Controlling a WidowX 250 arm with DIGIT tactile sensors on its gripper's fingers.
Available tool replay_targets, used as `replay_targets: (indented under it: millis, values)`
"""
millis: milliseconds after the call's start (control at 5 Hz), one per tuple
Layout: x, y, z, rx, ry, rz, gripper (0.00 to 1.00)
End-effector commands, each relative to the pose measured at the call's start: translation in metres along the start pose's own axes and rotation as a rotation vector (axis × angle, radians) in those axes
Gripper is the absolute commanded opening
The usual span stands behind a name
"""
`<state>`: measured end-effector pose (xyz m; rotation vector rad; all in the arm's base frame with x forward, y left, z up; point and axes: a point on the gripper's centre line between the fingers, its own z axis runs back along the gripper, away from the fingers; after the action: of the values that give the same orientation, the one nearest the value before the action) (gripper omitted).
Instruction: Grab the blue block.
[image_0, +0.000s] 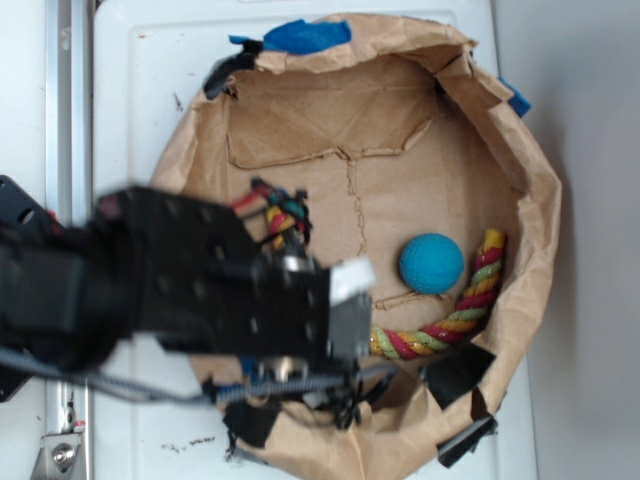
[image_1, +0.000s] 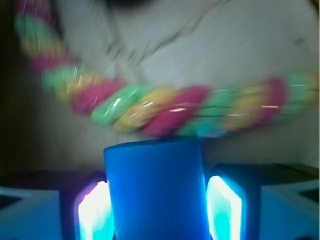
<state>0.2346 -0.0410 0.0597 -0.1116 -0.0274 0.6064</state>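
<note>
In the wrist view the blue block (image_1: 156, 190) stands between my two jaws, deep blue and smooth, filling the gap. The glowing pads (image_1: 95, 212) sit against its left and right faces. The block is sharp while the floor behind is blurred. My gripper (image_1: 157, 205) is shut on it. In the exterior view my gripper (image_0: 348, 300) hangs over the lower middle of the brown paper bowl (image_0: 540, 200); the arm hides the block there.
A teal ball (image_0: 431, 263) lies right of the gripper. A red, yellow and green rope (image_0: 470, 300) curves beside it and also crosses the wrist view (image_1: 165, 110). Blue tape (image_0: 305, 37) sits on the bowl's far rim. Black tape patches (image_0: 455, 372) lie near the front.
</note>
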Motion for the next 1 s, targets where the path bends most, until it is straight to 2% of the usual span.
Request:
replay_targets:
  millis: [0, 200, 400, 600, 800]
  values:
    - [0.030, 0.013, 0.055, -0.077, -0.114, 0.100, 0.00]
    - [0.039, 0.008, 0.076, -0.022, -0.181, 0.106, 0.00]
    - [0.039, 0.007, 0.092, 0.074, -0.174, 0.052, 0.00]
    - [0.037, 0.012, 0.105, 0.080, -0.183, 0.038, 0.00]
    - [0.038, 0.017, 0.109, 0.024, -0.208, 0.091, 0.00]
